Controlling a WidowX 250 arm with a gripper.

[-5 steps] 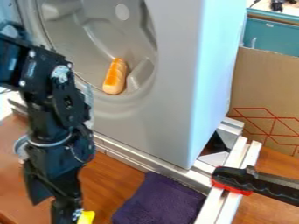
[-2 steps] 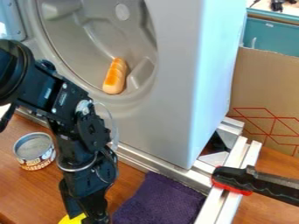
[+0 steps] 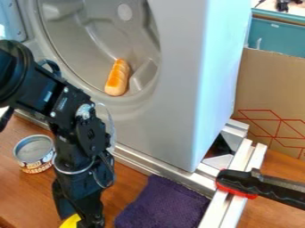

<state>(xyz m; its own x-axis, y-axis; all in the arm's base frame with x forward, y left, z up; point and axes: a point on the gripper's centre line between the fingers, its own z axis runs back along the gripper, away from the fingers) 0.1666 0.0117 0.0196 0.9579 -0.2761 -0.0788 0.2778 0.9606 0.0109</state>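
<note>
Apparently, in the camera view, the gripper (image 3: 84, 219) hangs at seven o'clock, low over the wooden table (image 3: 21, 191). A small yellow thing (image 3: 71, 221) is right at it, on its eight o'clock side and partly hidden. I cannot tell whether the gripper is clenched on that piece, touching it or released.

At eight o'clock in the same view, a tin can (image 3: 35, 153) stands upright on the wood, just beside the arm (image 3: 77, 129). Toward six o'clock, a purple cloth (image 3: 164, 204) lies near the gripper, up against the metal rails (image 3: 143, 162). A bread roll (image 3: 117, 78) rests at eleven o'clock inside the round hollow of a big grey panel (image 3: 179, 75). Between four and five o'clock, a black and red clamp (image 3: 245, 181) crosses the rails; a cardboard box (image 3: 271, 84) stands toward three.
</note>
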